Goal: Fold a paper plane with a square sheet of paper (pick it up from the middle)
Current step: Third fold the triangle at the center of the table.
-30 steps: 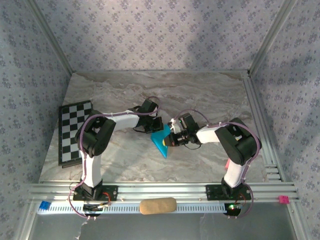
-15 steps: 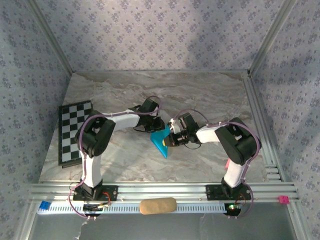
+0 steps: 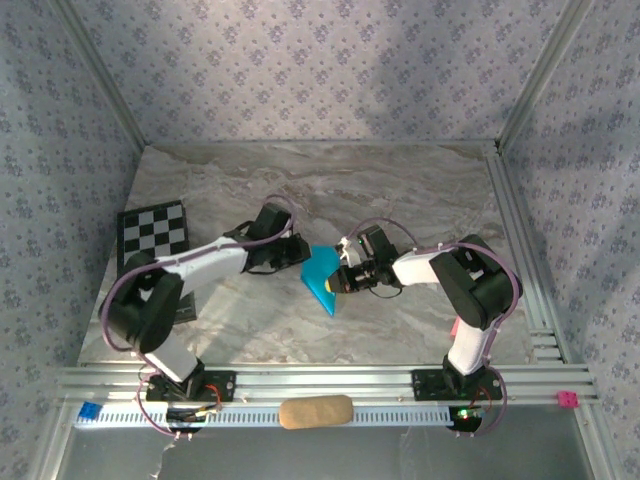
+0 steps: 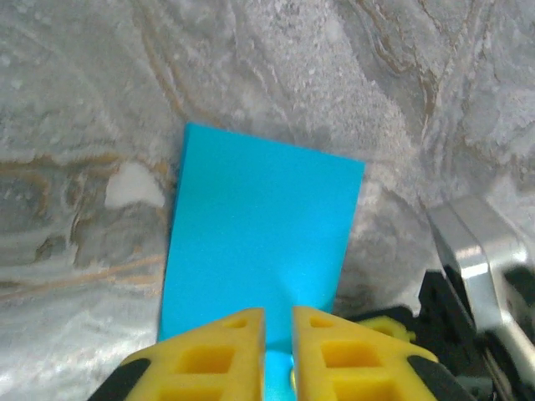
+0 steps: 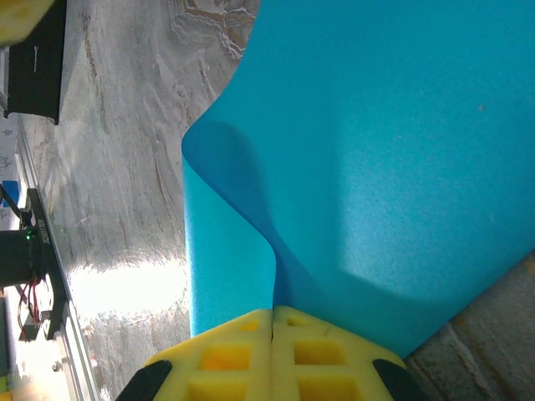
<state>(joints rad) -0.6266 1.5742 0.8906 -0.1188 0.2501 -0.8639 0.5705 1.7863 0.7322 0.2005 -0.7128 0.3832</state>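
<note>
Marble surface (image 3: 400,190), seen from above, with both arms bolted at its near edge and bent inward so that they meet at mid-table. Your left arm leans low and far across, forearm stretched toward the centre. Your right arm is folded more tightly, its wrist turned back toward the left. A checkered board (image 3: 155,228) lies flat at the left edge, well apart from the work, and a tan block (image 3: 315,411) sits on the near rail between the 2 bases.

The square sheet of paper (image 3: 322,275) lies at the centre of the surface, between the 2 wrists. It is no longer a plain square: from above it reads as a broad wedge, wide at the far end and tapering to a tip that points toward you. The right wrist view shows at least 2 layers, one curling up off the other. Judged from this, the first folds are in, but the narrow dart with a centre crease is not yet made — the wing folds and final creasing appear to be left.

Left gripper (image 4: 278,322): jaws almost together over the sheet's left edge, with a thin slit and blue showing through it. They do not pinch the paper but merely hover above it.

Right gripper (image 5: 272,322): jaws clenched tight — they are grasping the sheet at a raised ridge, which buckles upward from the bite.
</note>
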